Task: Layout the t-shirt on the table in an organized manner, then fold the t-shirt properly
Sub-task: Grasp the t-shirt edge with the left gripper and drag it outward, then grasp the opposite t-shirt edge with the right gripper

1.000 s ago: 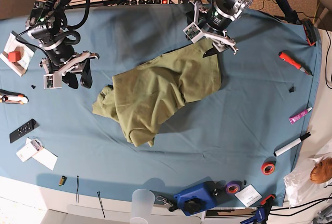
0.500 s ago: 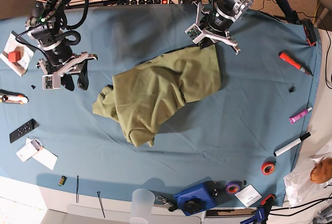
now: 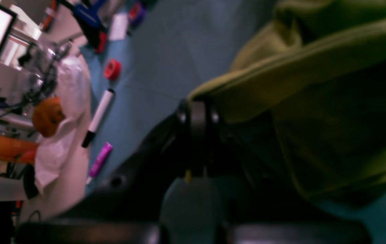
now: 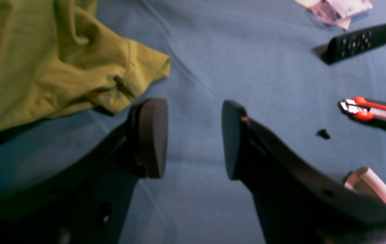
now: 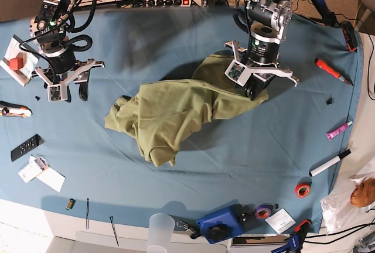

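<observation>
1. Right pincer (image 5: pixel 69 91) hung over the far-left worktop (image 5: pixel 176 194), jaws spread wide, holding nothing, near a black remote (image 4: pixel 355 42) and red cutter (image 4: pixel 372 109).
2. T-shirt (image 5: pixel 170 112) lay crumpled mid-worktop, one sleeve (image 4: pixel 138 67) close to the right pincer.
3. Left pincer (image 3: pixel 196 115) was clamped tight on the t-shirt's right-hand edge, the cloth bunched beneath it.
</observation>
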Controlling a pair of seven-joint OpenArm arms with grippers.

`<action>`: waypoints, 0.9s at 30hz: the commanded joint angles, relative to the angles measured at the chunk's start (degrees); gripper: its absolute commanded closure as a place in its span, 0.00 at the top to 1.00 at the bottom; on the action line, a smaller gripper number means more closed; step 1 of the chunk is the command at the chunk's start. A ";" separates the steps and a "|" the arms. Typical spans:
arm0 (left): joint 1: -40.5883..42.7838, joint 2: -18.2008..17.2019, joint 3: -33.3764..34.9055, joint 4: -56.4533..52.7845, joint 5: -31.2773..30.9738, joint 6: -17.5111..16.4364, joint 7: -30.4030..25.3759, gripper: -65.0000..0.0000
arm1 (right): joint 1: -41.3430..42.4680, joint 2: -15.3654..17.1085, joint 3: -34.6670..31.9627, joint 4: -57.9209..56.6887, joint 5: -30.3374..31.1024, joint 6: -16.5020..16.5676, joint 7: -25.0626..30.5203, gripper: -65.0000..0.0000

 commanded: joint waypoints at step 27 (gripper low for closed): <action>-0.57 -4.28 -27.61 1.92 -12.13 -1.18 -1.42 0.00 | 0.35 3.54 -0.15 0.85 11.10 13.35 -3.78 0.40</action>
